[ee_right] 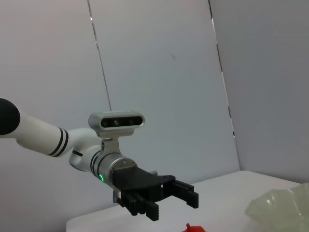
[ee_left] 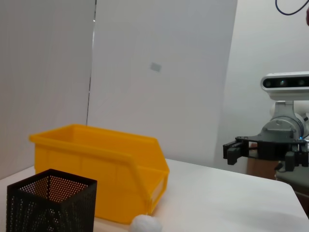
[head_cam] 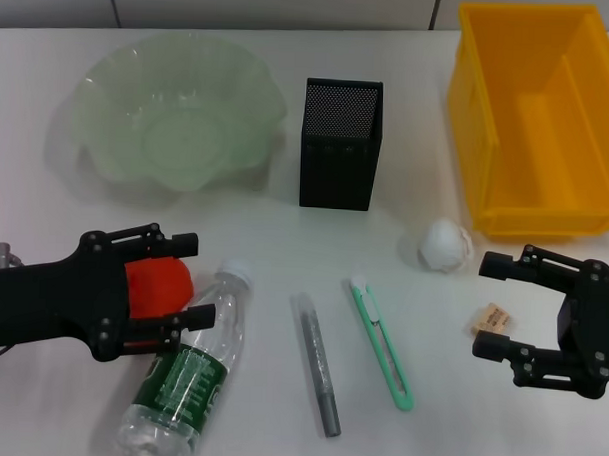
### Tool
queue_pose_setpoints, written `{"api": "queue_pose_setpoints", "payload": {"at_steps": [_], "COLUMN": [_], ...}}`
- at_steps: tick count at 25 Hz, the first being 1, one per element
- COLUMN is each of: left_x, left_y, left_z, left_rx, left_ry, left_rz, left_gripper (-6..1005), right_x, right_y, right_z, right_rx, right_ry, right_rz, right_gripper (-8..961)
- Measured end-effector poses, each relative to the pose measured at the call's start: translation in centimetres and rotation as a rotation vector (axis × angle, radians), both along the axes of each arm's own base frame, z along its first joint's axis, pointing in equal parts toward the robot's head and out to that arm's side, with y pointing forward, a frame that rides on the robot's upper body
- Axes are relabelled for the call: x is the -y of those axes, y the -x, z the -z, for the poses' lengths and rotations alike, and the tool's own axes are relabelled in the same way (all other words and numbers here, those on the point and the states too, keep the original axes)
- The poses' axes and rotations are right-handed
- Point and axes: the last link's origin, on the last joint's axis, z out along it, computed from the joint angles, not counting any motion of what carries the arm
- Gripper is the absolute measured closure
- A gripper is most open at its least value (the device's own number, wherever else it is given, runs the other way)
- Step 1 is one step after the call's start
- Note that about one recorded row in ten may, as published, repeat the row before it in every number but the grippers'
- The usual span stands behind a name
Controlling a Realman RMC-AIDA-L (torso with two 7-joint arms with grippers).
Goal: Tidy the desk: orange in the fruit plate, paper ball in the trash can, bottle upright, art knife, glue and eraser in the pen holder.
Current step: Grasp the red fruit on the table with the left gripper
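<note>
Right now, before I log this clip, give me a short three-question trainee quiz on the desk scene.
1. True or false: the bottle is standing upright.
2. Which item sits between the open fingers of the left claw? A) paper ball B) orange C) eraser
3. Fill in: the paper ball lies on the desk just in front of the ____.

Key
1. False: it lies on its side, cap toward the pen holder.
2. B: the orange. The right claw is open and holds nothing, with the eraser on the desk between its fingers.
3. trash can.
</note>
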Motion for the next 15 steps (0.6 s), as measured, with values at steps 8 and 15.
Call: {"api": "queue_pose_setpoints", "payload": {"at_steps": [8,15], "left_x": [-0.4,-0.5], "left_y": [0.2,2.9], "left_z": [0.0,-0.1], "left_rx": [-0.011,-0.100], "left_ry": [-0.012,-0.085], "left_rz": [-0.026,-0.144], "left_gripper": [236,254], "right_x": [-0.5,-0.7], "right_y": [0.1,0.0], "right_z": [0.6,0.7], "right_rx": [0.006,0.012], "right_ry": [0.001,-0.002], "right_rz": [0.014,0.027], "right_gripper": [156,155]}}
